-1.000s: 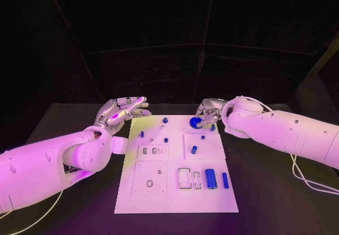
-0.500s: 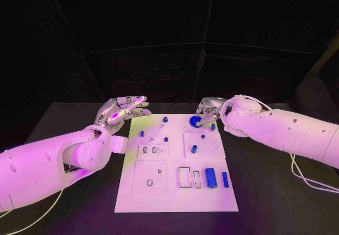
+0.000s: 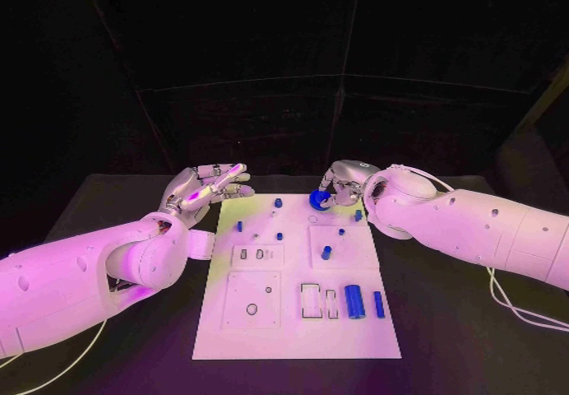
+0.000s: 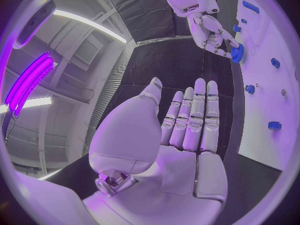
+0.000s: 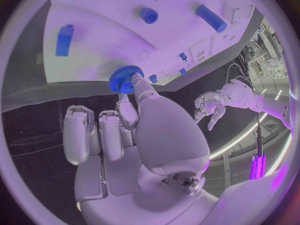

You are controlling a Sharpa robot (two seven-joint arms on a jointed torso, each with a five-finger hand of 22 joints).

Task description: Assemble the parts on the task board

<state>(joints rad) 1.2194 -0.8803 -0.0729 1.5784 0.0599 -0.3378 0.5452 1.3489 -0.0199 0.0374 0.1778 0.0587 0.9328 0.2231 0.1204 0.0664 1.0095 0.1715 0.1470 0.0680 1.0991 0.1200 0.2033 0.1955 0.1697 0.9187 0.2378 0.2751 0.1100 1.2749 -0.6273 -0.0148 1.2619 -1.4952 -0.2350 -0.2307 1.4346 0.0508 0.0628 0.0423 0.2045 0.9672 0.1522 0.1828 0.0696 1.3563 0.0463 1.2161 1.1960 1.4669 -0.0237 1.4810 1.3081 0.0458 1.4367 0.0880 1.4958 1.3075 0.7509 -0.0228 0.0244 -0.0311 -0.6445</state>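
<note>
The right hand (image 3: 340, 188) is pinching a blue gear (image 3: 320, 198) over the task board (image 3: 297, 329)'s far edge — likely for seating; the left hand (image 3: 204, 188) is hovering spread, clear.

Your black desk (image 3: 107, 206) sits before dark curtain backdrop (image 3: 261, 115). Left wrist view gives you ceiling strip light (image 4: 87, 25), purple glowing lamp (image 4: 28, 82), ceiling vent (image 4: 87, 52).

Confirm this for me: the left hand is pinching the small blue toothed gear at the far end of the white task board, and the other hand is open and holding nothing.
Not quite: it is the right hand that pinches the small blue toothed gear at the far end of the white task board, as the right wrist view shows. The left hand is the open one, holding nothing.
</note>
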